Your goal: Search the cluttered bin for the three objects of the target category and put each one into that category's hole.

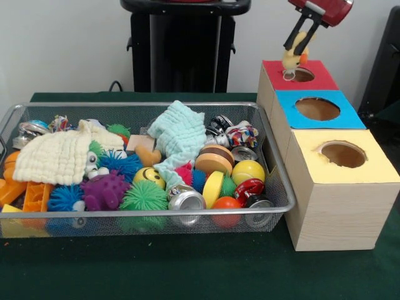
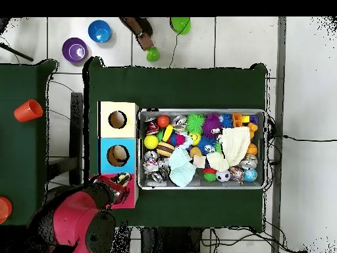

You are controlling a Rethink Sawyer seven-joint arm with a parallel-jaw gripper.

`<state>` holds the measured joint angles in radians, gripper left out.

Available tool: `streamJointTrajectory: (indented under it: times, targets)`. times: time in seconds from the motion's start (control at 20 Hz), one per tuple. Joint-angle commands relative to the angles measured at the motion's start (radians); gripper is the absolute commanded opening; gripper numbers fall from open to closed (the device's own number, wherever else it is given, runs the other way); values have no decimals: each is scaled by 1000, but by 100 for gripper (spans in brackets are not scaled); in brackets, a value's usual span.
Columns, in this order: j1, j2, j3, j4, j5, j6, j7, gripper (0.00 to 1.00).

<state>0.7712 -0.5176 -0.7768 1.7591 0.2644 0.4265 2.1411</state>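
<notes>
My gripper [image 1: 297, 39] is shut on the pale yellow plush animal [image 1: 292, 58] and holds it just above the round hole [image 1: 302, 75] in the red-topped box [image 1: 315, 80]. In the overhead view the gripper [image 2: 119, 180] and arm cover most of the red top [image 2: 129, 195]. The wire mesh bin [image 1: 144, 213] stands beside the boxes, full of clutter; it also shows in the overhead view [image 2: 201, 111]. A tan soft shape [image 1: 149, 154] lies in the bin next to the pale green cloth. I see no tiger-striped plush.
Blue-topped box [image 1: 347, 116] and yellow-topped box [image 1: 375, 169] stand in a row nearer the camera than the red one. The bin holds a cream cloth [image 1: 53, 157], a pale green cloth [image 1: 178, 134], spiky balls [image 1: 105, 191], cans [image 1: 185, 200] and balls [image 1: 248, 172].
</notes>
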Motion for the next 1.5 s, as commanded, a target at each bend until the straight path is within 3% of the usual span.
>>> streamJointTrajectory:
  times: [0.05, 0.5, 0.85, 1.15, 1.5]
  targets:
    - [28, 51, 17, -53, 73, 161, 316, 0]
    - [89, 61, 5, -17, 112, 189, 336, 0]
    - [110, 89, 29, 39, 176, 128, 374, 0]
    - [116, 112, 44, 76, 190, 65, 372, 0]
    - [115, 105, 40, 107, 180, 63, 371, 0]
